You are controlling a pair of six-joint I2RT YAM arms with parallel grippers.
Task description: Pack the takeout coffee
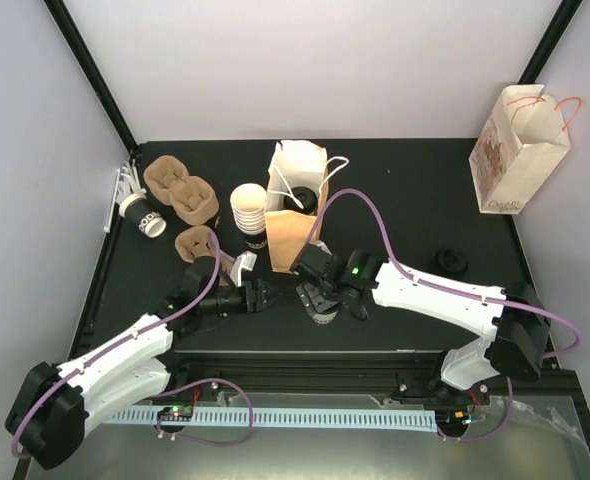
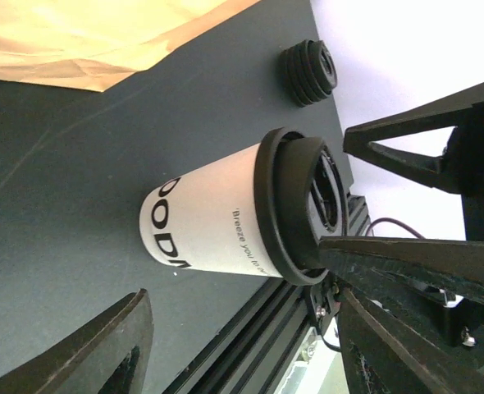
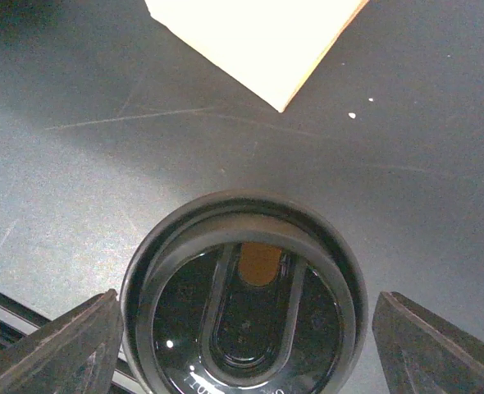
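A white paper coffee cup (image 2: 213,226) with a black lid (image 3: 244,316) stands on the black table near the front edge. In the top view it (image 1: 322,314) is mostly hidden under my right gripper (image 1: 315,295). The right gripper (image 3: 246,300) is open, with one finger on each side of the lid and small gaps showing. Its fingers (image 2: 422,263) also show around the lid in the left wrist view. My left gripper (image 1: 273,296) is open and empty just left of the cup, pointing at it (image 2: 242,308).
A brown paper bag (image 1: 295,215) stands behind the cup. A stack of white cups (image 1: 248,205), another cup on its side (image 1: 145,215) and brown pulp carriers (image 1: 180,190) are at the back left. A stack of black lids (image 1: 450,262) and a printed white bag (image 1: 520,150) are at the right.
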